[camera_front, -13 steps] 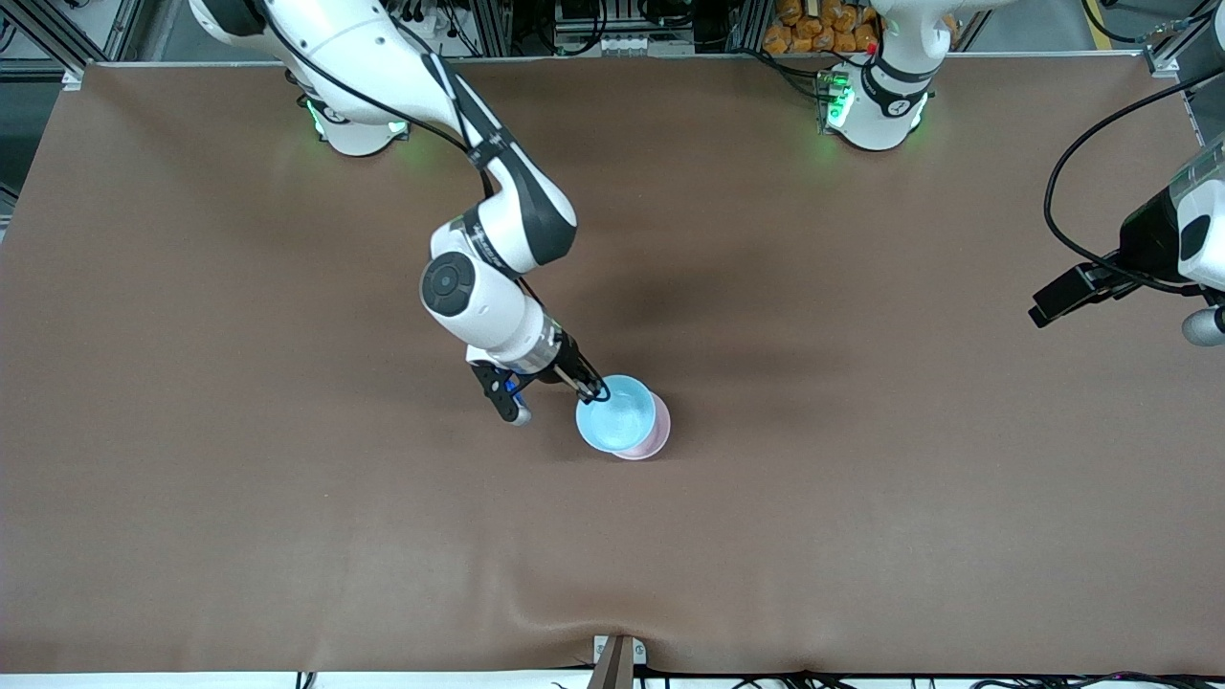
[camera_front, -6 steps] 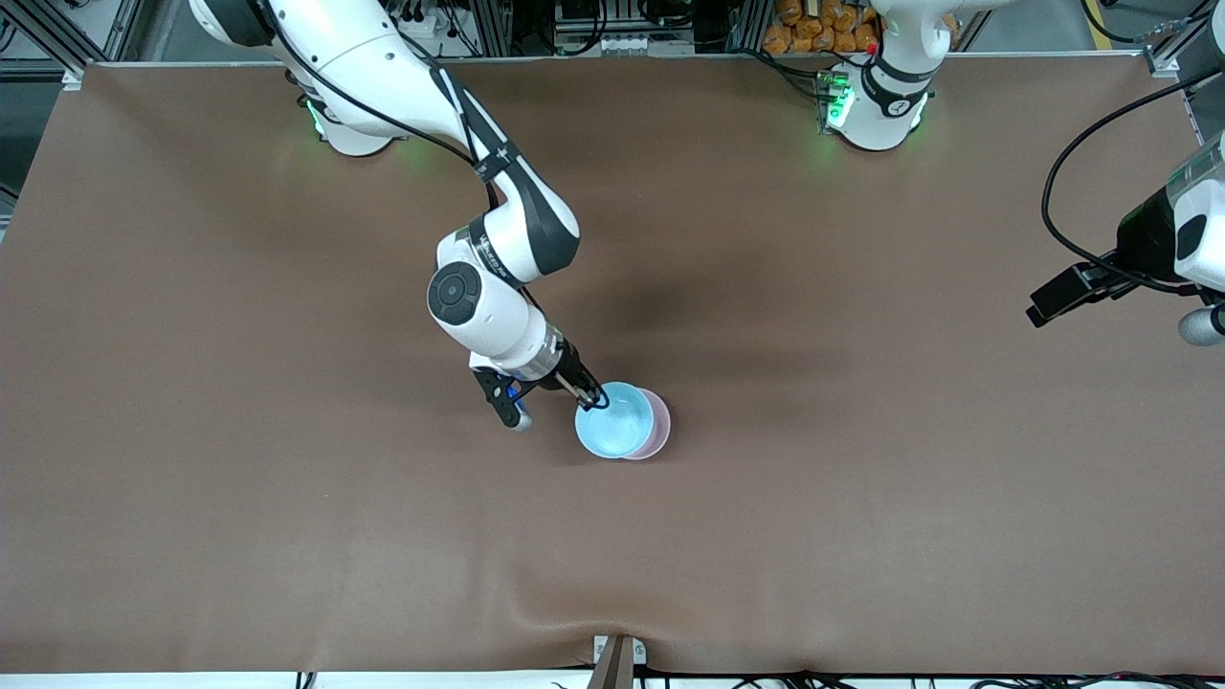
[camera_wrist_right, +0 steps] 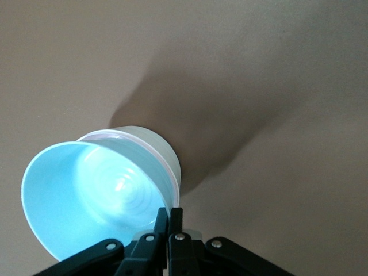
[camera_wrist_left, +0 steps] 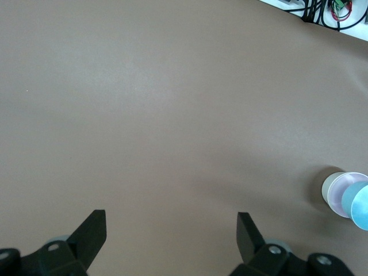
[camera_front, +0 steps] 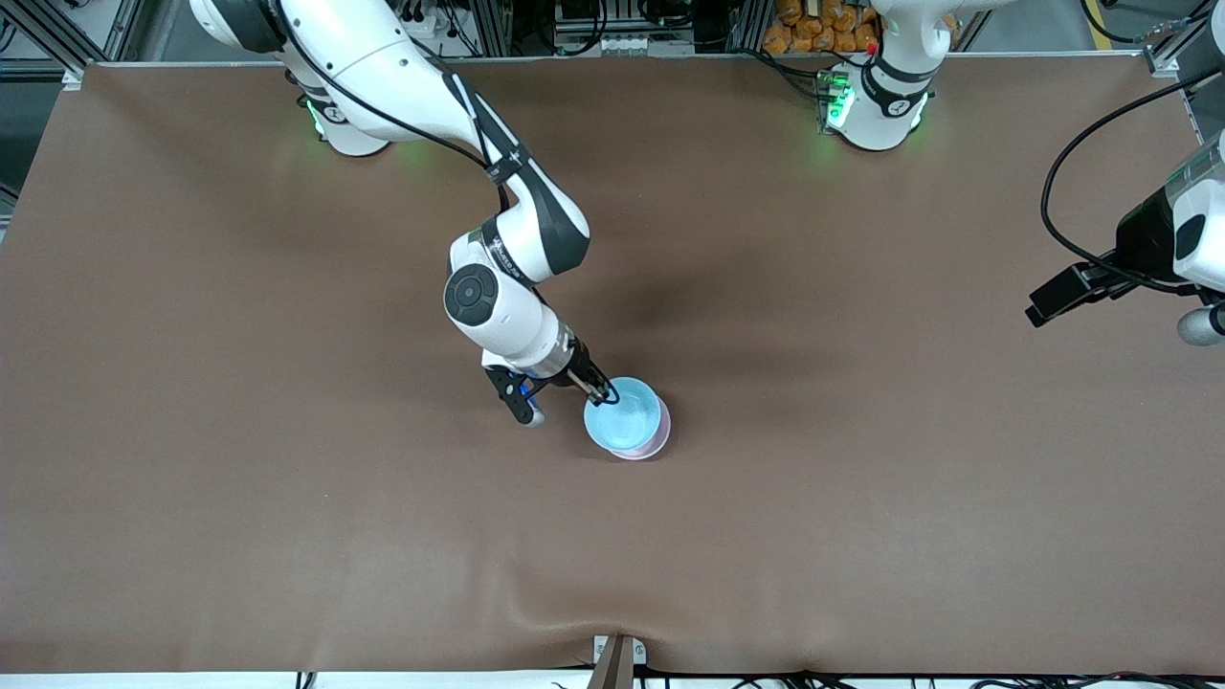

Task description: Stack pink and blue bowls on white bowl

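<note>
The light sky-blue round plastic bowl (camera_front: 626, 413) sits near the middle of the brown table (camera_front: 861, 498), mouth up, over the pale pink round plastic bowl (camera_front: 657, 438), of which only a thin crescent of rim shows from the front camera. The left wrist view shows the stack from the side: a small white plastic bowl (camera_wrist_left: 330, 188) at the bottom on the table, the pink rim above it, the blue bowl uppermost and set off toward one side. The blue bowl looks not fully seated; in the right wrist view its mouth tips toward the camera rather than lying level on the rims beneath it.

The right gripper (camera_front: 601, 391) is at the blue bowl's rim on the side toward the right arm's end of the table, its fingers pressed together on the thin wall, one inside and one outside.

The risk, as I judge it, lies in the offset. If the fingers let go while the blue bowl is tilted and off centre, it may ride on the pink rim or slide off. If the arm pulls sideways with the rim still pinched, it could drag or topple the light stack.

A round bowl has no long axis; its axis runs roughly vertical, slightly leaned.

The left gripper (camera_wrist_left: 171, 236) waits high over the left arm's end of the table, fingers spread, holding nothing.
</note>
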`<state>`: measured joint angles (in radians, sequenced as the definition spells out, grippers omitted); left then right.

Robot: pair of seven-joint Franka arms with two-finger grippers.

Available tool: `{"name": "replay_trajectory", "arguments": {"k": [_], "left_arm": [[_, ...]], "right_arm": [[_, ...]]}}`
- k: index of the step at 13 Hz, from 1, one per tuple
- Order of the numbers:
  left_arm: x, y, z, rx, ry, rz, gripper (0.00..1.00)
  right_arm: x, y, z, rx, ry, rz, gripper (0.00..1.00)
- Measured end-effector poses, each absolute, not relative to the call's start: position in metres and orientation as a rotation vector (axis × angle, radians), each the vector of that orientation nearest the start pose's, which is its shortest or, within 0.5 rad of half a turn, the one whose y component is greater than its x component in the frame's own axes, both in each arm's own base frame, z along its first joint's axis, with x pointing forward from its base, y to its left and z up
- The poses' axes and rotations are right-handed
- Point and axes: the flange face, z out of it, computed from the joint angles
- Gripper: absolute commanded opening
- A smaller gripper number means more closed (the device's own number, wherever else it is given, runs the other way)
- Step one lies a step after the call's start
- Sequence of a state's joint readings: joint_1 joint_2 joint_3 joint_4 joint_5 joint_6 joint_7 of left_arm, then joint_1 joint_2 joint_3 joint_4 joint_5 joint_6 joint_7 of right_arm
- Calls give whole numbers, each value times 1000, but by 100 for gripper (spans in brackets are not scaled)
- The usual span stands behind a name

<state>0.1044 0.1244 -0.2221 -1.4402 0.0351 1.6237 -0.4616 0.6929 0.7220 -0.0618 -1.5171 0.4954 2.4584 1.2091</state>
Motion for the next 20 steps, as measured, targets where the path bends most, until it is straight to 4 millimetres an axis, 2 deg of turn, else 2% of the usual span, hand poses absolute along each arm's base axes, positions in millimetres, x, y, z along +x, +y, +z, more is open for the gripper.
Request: {"name": "replay_trajectory", "arguments": {"k": [7, 8, 9, 10, 14, 16, 18, 20], "left_arm": [[596, -55, 626, -3105, -547, -119, 100], [596, -55, 627, -3106, -548, -123, 100], [596, -55, 628, -3106, -548, -126, 100], [596, -55, 629, -3106, -548, -128, 100], [598, -55, 634, -3110, -549, -151, 100], [598, -57, 634, -3112, -542, -151, 100], [598, -62, 632, -3115, -531, -145, 100], [601, -68, 624, -3120, -505, -124, 100]], "right_arm": [[594, 442, 254, -2486, 1214, 151, 0], [595, 443, 252, -2487, 1214, 150, 5], [595, 443, 251, -2489, 1212, 148, 48], [596, 443, 251, -2493, 1209, 144, 99], [601, 440, 256, -2516, 1187, 101, 100], [612, 429, 271, -2536, 1187, 76, 100], [625, 405, 305, -2629, 1132, 36, 100], [632, 370, 351, -2762, 999, 35, 100]]}}
